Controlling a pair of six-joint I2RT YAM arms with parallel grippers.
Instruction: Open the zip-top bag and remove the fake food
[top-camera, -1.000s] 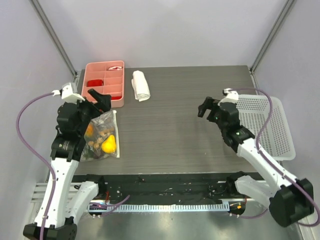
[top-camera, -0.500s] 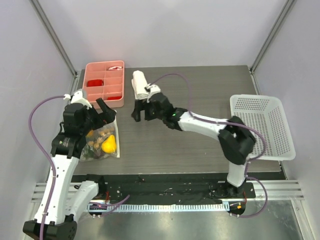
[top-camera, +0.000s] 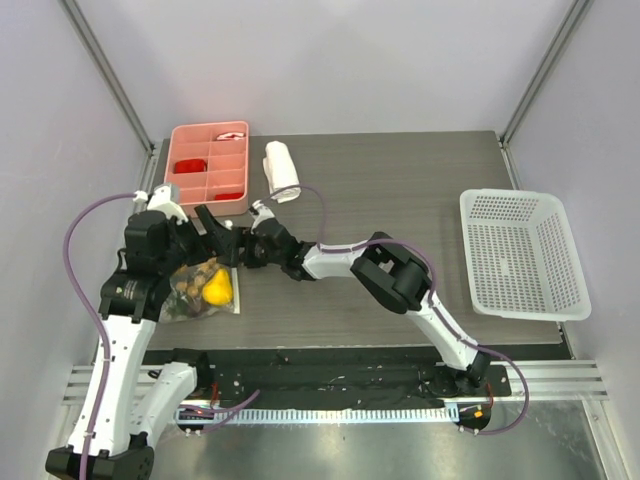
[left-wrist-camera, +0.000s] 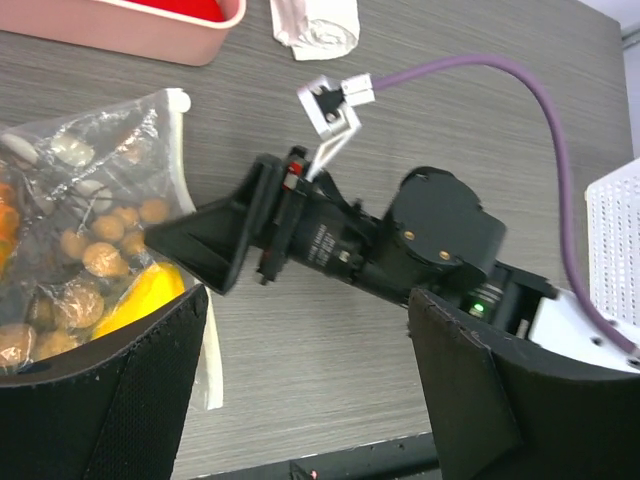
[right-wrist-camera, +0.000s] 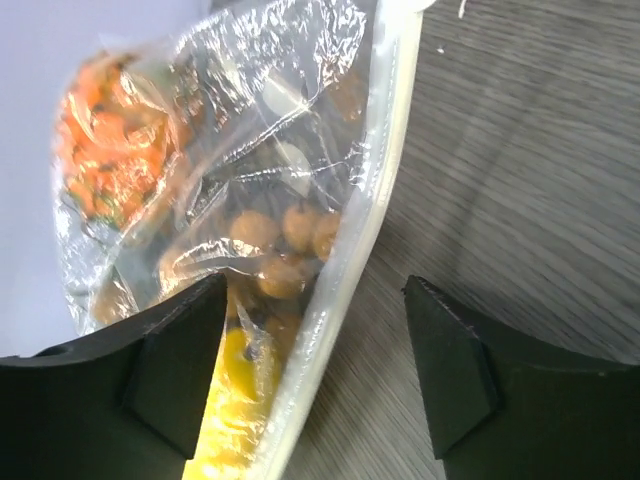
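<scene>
The clear zip-top bag (top-camera: 203, 288) lies at the table's left, with its white zip strip (right-wrist-camera: 345, 280) along its right edge. Inside it are a yellow pear (top-camera: 218, 288), brown balls (right-wrist-camera: 285, 235) and an orange spiky fruit (right-wrist-camera: 115, 150). My right gripper (right-wrist-camera: 310, 370) is open. Its jaws straddle the zip strip, one over the bag and one over the bare table. In the top view the right gripper (top-camera: 243, 250) is at the bag's upper right edge. My left gripper (left-wrist-camera: 310, 390) is open and empty, above the bag's right side (left-wrist-camera: 90, 230) and just over the right gripper.
A pink compartment tray (top-camera: 207, 165) with red pieces stands at the back left. A rolled white towel (top-camera: 281, 170) lies beside it. A white mesh basket (top-camera: 525, 252) sits at the right edge. The right arm (top-camera: 390, 270) stretches across the table's middle.
My right arm has swung from the right side across the table to the bag's zip edge. My left gripper has shifted slightly right, still over the bag.
</scene>
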